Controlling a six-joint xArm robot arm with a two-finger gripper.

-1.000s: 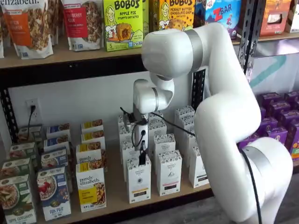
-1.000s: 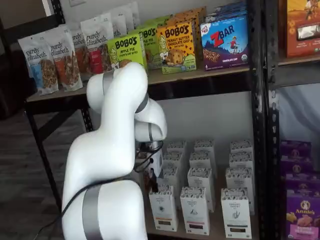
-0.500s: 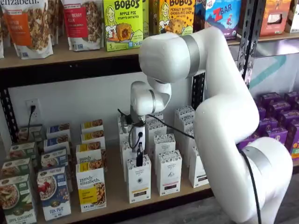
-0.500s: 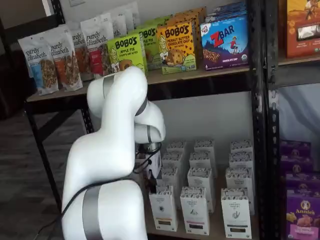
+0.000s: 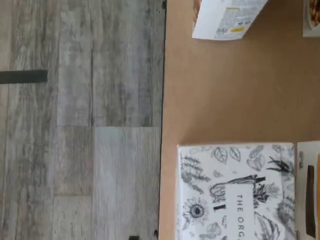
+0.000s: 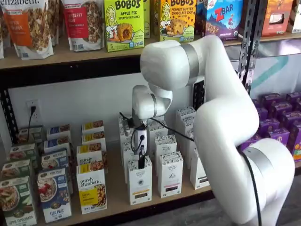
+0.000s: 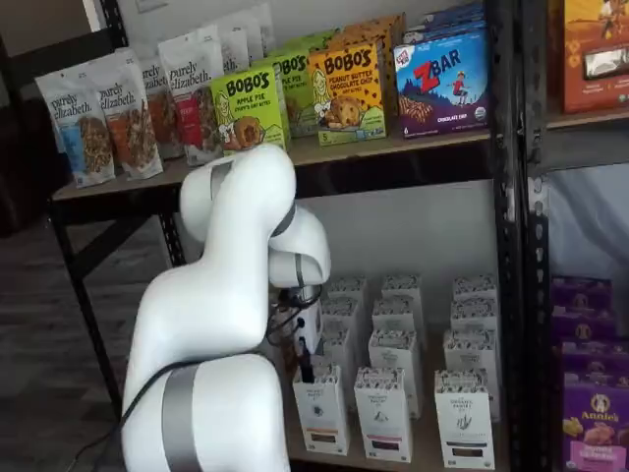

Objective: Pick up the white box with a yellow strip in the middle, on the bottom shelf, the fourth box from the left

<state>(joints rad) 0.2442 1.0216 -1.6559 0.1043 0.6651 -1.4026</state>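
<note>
The white box [image 6: 139, 181] stands at the front of its row on the bottom shelf [image 6: 115, 195], with a speckled top band and a yellow strip low on its front. It also shows in a shelf view [image 7: 321, 408]. My gripper [image 6: 141, 161] hangs straight down, its black fingertips just above the box's top, and it shows the same way in a shelf view [image 7: 307, 371]. The fingers are seen side-on, so I cannot tell whether they are open. The wrist view shows the box's black-drawn top [image 5: 235, 192] and bare shelf board [image 5: 225, 90].
Alike white cartons [image 6: 170, 174] stand right of and behind the box. A purely elizabeth granola box [image 6: 91, 188] stands to its left and shows in the wrist view [image 5: 225, 17]. Purple boxes [image 6: 277, 127] fill the neighbouring rack. The upper shelf [image 6: 70, 56] hangs overhead. The shelf's front rail [image 5: 162, 75] borders grey floor.
The arm has shifted a little and the gripper has come slightly closer to the top of the white box. No box has moved.
</note>
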